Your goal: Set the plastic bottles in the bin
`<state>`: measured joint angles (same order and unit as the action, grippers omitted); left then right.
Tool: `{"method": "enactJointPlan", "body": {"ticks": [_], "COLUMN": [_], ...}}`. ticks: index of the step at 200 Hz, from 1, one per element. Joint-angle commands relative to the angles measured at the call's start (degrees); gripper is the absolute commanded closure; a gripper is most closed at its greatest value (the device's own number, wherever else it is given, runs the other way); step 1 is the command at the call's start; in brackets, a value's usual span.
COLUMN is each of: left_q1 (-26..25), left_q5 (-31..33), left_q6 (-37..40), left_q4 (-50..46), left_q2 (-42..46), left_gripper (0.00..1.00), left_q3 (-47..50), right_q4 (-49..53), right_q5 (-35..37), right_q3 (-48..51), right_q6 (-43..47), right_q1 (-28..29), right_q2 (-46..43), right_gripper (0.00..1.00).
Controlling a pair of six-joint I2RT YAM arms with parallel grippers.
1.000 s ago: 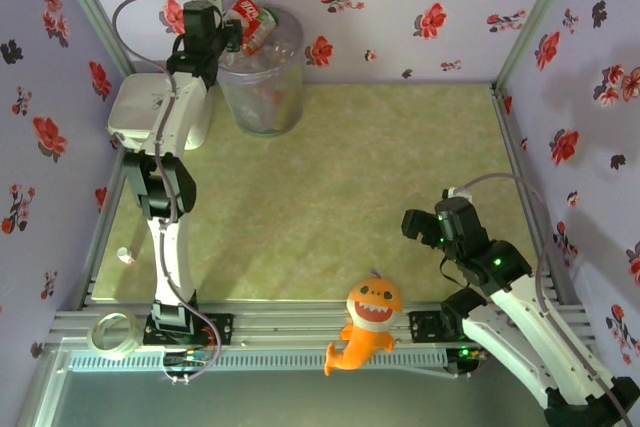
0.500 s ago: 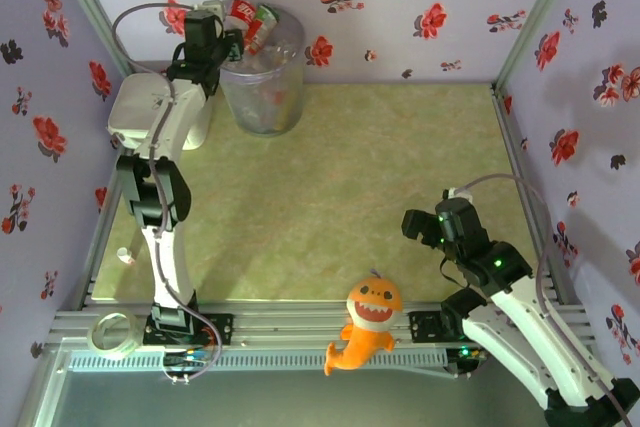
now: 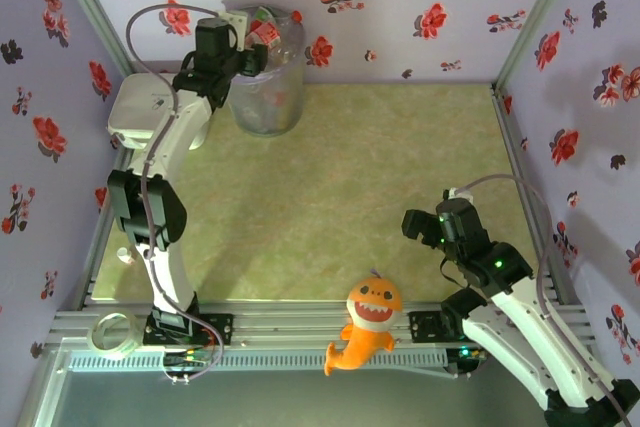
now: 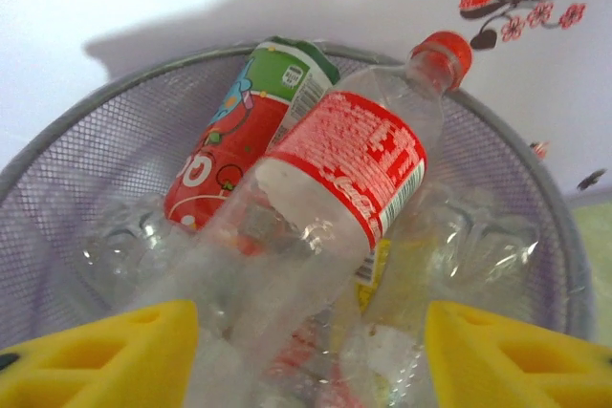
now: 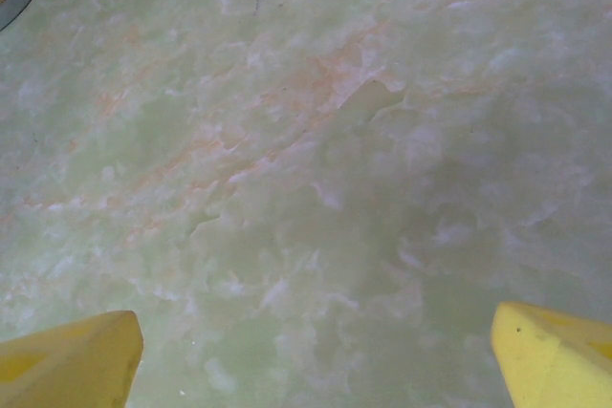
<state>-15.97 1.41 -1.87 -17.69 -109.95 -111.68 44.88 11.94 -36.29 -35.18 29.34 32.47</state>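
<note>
Nearest, along the bottom edge of the top view, an orange plush shark (image 3: 370,322) lies on the metal rail at centre and a roll of tape (image 3: 113,335) sits at the lower left. Just above and to the right of the shark, the right gripper (image 3: 418,224) hangs over bare green table (image 3: 380,147); in its wrist view its yellow fingers (image 5: 67,355) stand wide apart in the two lower corners, with nothing but mottled tabletop between them.

Farther up, at the upper left, a flat white box (image 3: 135,112) lies by the wall, and the left arm reaches over it to the bin (image 3: 268,97) in the far corner. The left gripper (image 3: 243,49) is at the bin's rim. In the left wrist view its fingers (image 4: 105,351) are parted at the bottom of the frame. A red-labelled bottle (image 4: 344,179) with a red cap lies slanted between and beyond them – resting on the pile inside the bin, not squeezed. Whether the left-hand finger brushes its base I cannot tell. Beside it leans a green-and-red bottle (image 4: 244,126), with clear bottles (image 4: 459,255) underneath.
</note>
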Motion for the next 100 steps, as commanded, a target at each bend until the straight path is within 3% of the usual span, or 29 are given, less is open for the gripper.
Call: {"method": "enactJointPlan", "body": {"ticks": [1,100], "left_q1": [0.17,1.47], "left_q5": [0.46,0.25], "left_q6": [1.9,-3.28], "left_q4": [-1.23,-1.87], "left_q2": [0.96,5.22], "left_gripper": [0.27,0.21], "left_q3": [-3.11,-0.78], "right_q4": [-0.51,0.28], "right_q5": [-0.26,0.05], "right_q3": [0.3,0.53], "right_q6": [-1.28,-1.34], "right_q1": [-0.34,-0.34], "right_q2": [-0.56,-2.18], "right_gripper": [0.05,0.05]}}
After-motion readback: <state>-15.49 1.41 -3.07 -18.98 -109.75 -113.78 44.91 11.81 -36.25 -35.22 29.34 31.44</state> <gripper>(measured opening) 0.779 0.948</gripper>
